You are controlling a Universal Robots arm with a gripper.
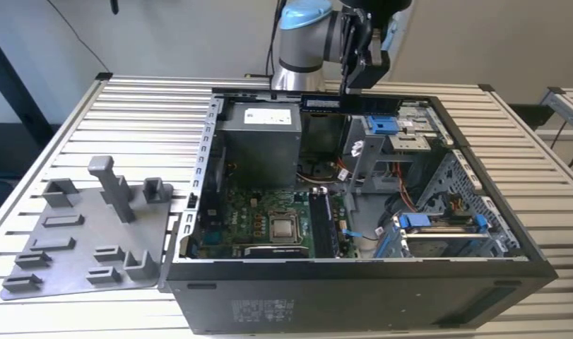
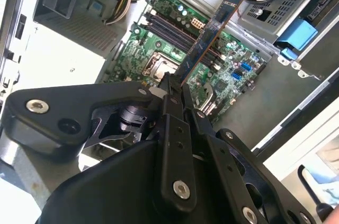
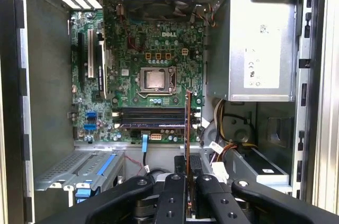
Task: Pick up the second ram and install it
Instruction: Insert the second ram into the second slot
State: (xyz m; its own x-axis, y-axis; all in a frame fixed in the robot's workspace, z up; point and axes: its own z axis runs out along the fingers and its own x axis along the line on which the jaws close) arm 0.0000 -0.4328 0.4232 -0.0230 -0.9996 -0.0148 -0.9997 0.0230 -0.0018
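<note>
The gripper (image 1: 359, 88) has its fingers closed tight on the memory stick (image 1: 381, 104). It holds the stick level in the air over the open computer case (image 1: 362, 296), at about 12 o'clock of the case in the exterior view. The green motherboard (image 1: 244, 215) lies below, and a grey tray (image 1: 69, 261) rests at 9 o'clock.

**A Robot Lab With a Work Table**

This looks like a robot lab or a workshop. A robot arm (image 1: 300, 42) stands at the back of a big table (image 1: 126, 106) made of long metal bars. On the table lies an open computer case (image 1: 362, 300), and its green board (image 3: 137, 49) shows inside. Beside the case sits a grey plastic tray (image 1: 79, 240) with upright posts. The gripper (image 1: 359, 83) grips the second ram (image 1: 352, 104) above the case. Behind it all is a plain wall (image 1: 173, 35).
</note>
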